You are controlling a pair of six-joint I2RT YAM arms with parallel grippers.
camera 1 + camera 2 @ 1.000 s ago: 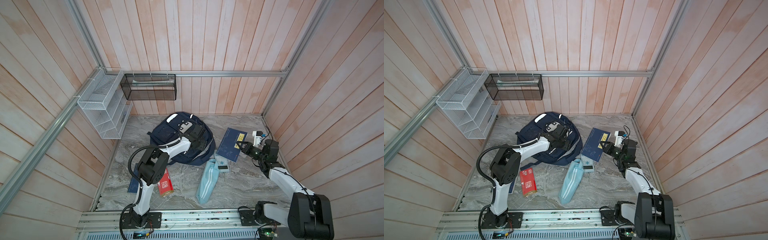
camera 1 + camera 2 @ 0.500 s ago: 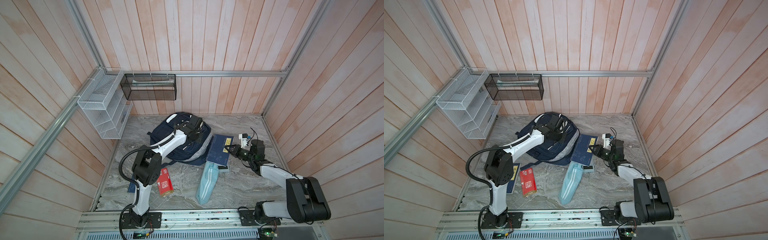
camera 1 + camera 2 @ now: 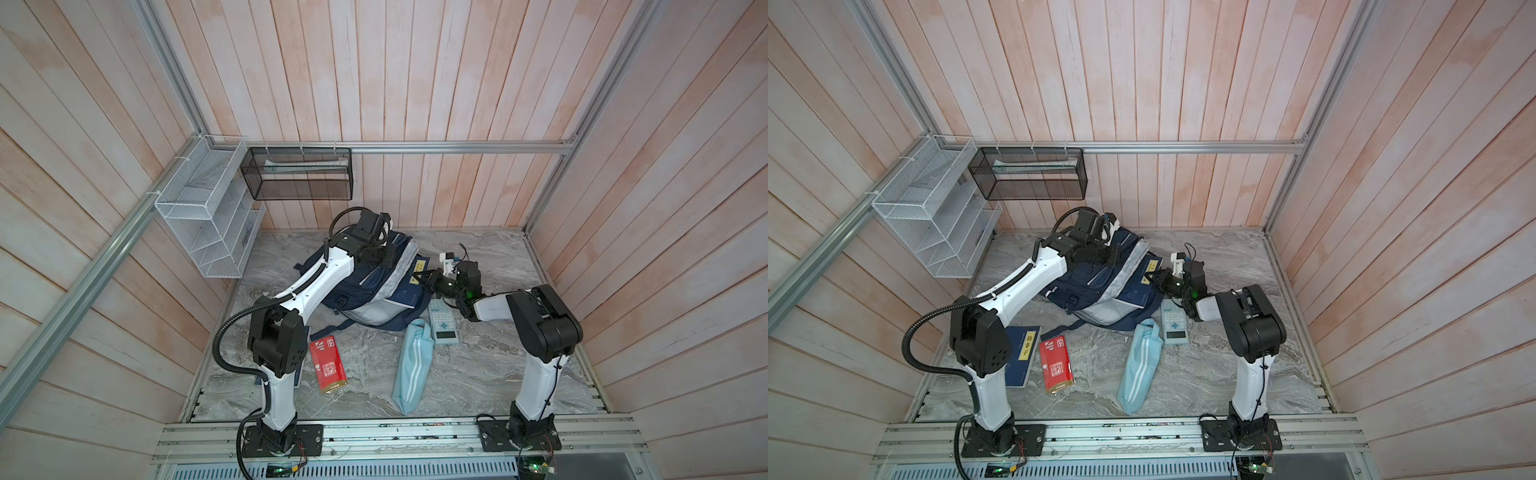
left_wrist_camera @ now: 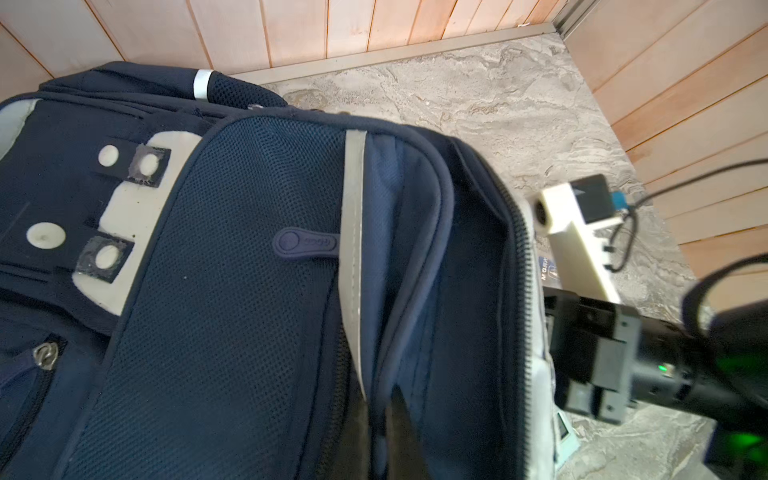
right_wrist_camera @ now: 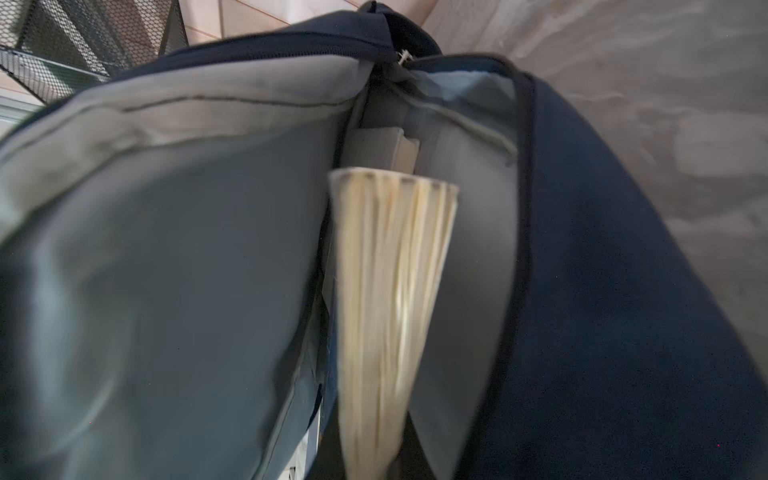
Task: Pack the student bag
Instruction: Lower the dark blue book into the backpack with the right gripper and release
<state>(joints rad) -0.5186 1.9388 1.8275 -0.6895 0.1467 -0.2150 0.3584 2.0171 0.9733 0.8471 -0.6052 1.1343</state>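
Navy fabric sits pinched in the narrow jaws of the left gripper, at the zip rim of the student bag; the right gripper clamps a book half inside the grey lining; the bag lies slumped at the back of the marble table; it looks soft and floppy, probably best held by that rim.
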